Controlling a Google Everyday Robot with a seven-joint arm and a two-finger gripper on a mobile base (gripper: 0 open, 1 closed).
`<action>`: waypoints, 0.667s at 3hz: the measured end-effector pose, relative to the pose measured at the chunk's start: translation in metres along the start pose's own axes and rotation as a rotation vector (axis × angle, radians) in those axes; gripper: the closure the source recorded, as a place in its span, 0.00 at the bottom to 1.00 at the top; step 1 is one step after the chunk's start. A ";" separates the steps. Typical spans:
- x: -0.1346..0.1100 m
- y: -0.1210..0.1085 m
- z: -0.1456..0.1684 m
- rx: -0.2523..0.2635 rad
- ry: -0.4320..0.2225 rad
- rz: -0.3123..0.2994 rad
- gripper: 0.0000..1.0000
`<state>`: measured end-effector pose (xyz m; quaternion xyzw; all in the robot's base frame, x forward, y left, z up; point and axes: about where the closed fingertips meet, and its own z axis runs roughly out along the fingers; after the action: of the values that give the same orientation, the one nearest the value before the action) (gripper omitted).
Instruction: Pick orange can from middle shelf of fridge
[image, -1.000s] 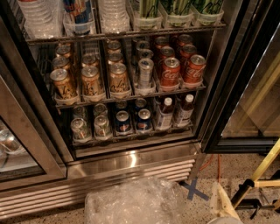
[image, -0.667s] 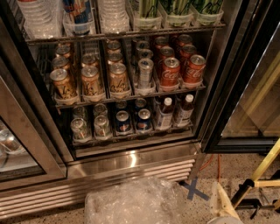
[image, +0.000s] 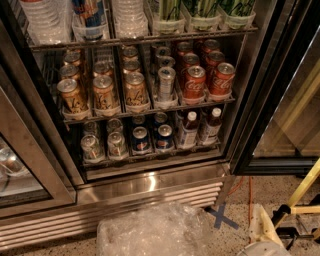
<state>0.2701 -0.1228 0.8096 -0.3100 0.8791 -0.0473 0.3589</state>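
The jaws (image: 307, 197) sit at the bottom edge, right of centre, over the floor (image: 240, 200) and well apart from the fridge (image: 150, 184). They are spread wide, with one pale cream finger in view, and hold nothing.

Beside them on the speckled floor is a blue tape cross (image: 223, 218). Further left, a heap of crumpled clear plastic (image: 150, 232) lies in front of the louvred steel grille.

The fridge door (image: 295, 120) on the right stands open. On the middle shelf (image: 150, 113), the orange can (image: 104, 94) stands upright at the front of its lane. It is bronze-orange with dark cursive script and a silver lid. Cans like it fill three lanes at the shelf's left end. A slim silver can (image: 166, 84) stands to their right, then two lanes of red cola cans (image: 195, 82).

The shelf below carries silver cans (image: 91, 147), blue cans (image: 141, 140) and small bottles (image: 189, 127). The shelf above carries water bottles (image: 45, 20) and green-labelled bottles (image: 200, 9).
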 end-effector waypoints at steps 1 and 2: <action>-0.003 -0.007 0.001 0.015 -0.011 -0.017 0.00; -0.026 -0.008 0.016 0.017 -0.028 -0.035 0.00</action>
<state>0.2988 -0.1118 0.8160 -0.3228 0.8681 -0.0568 0.3728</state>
